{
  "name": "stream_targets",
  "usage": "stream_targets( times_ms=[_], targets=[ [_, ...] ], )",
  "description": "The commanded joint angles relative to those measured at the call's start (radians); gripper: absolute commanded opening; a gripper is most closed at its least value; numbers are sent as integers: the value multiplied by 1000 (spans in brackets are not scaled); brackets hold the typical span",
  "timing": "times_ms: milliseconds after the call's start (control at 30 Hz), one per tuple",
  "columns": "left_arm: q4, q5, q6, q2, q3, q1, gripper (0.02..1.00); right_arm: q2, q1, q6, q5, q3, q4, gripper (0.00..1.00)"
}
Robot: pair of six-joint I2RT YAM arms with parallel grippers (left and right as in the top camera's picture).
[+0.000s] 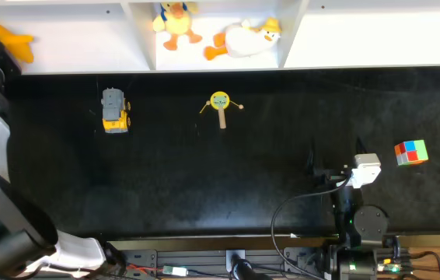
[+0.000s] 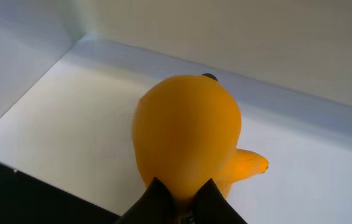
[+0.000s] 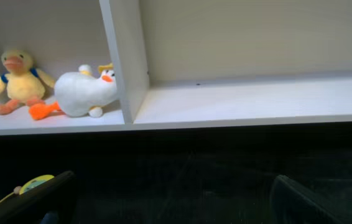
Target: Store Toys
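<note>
The shelf (image 1: 360, 47) is plain white and the desk (image 1: 204, 179) below it is black. The plush toy (image 2: 185, 134) in the left compartment is a solid orange-yellow with one small dark spot. In the middle compartment, the duck (image 3: 18, 81) is pale yellow with an orange bill and feet and blue straps. The goose (image 3: 83, 93) beside it is white with orange feet and a touch of yellow on its head. The toy truck (image 1: 114, 110) is yellow and grey. The rattle (image 1: 220, 105) has a yellow-green face and a tan handle. The cube (image 1: 411, 152) is split into green, blue, red and orange squares.
</note>
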Motion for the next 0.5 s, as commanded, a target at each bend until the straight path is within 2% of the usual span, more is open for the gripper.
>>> stream_targets(
  times_ms=[33, 367, 467, 500],
  targets=[
    [-8, -8, 5, 35, 14, -18, 102, -9, 4, 4, -3, -13, 4, 996],
    [-5, -7, 4, 44, 21, -24, 108, -9, 4, 4, -3, -13, 4, 996],
    [-3, -8, 5, 44, 21, -24, 145, -9, 4, 4, -3, -13, 4, 996],
    [-2, -7, 4, 44, 21, -24, 191, -9, 4, 4, -3, -13, 4, 996]
  ],
)
